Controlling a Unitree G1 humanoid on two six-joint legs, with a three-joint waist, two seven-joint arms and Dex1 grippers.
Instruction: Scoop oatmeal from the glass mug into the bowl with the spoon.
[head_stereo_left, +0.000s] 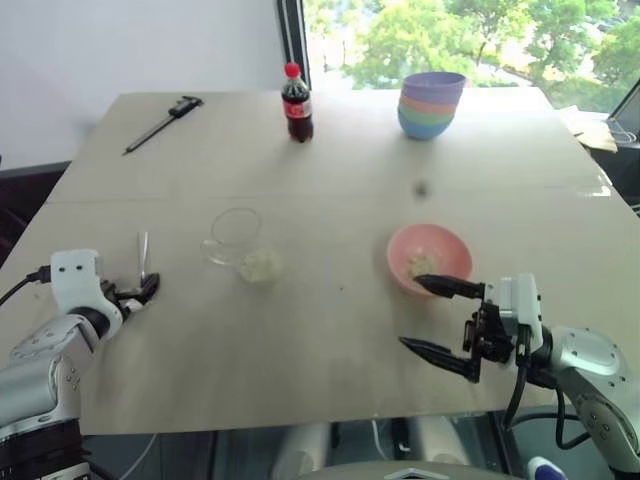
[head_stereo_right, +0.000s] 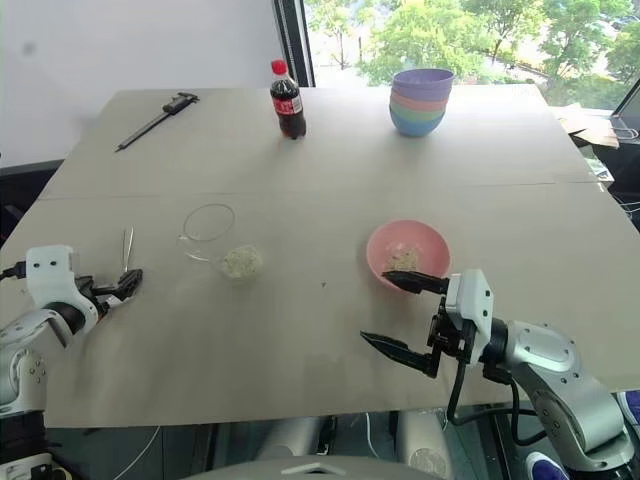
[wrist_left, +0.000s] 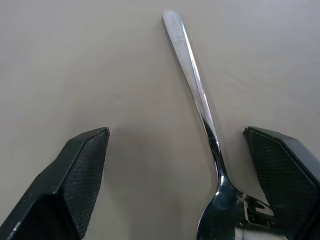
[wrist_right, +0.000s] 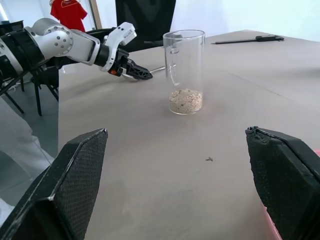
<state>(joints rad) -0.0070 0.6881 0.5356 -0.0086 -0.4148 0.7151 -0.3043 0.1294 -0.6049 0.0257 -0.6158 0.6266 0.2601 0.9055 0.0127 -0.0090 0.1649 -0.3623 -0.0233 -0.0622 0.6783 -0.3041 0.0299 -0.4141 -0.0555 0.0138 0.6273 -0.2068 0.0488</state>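
desk middle: desk (head_stereo_left: 330, 340) between left pincer (head_stereo_left: 143, 290) and right pincer (head_stereo_left: 440, 318).
glass mug (head_stereo_left: 240, 238): stands at its centre.
12 o'clock edge: cola bottle (head_stereo_left: 296, 103), bowl stack (head_stereo_left: 431, 104), caliper (head_stereo_left: 163, 122), well apart.

A pale beige table (head_stereo_left: 330, 330) stands before a white wall (head_stereo_left: 130, 45) and a window (head_stereo_left: 470, 40) onto sunlit trees.

left hand (wrist_left: 175, 175) fingers spread, right hand (head_stereo_left: 440, 318) agape
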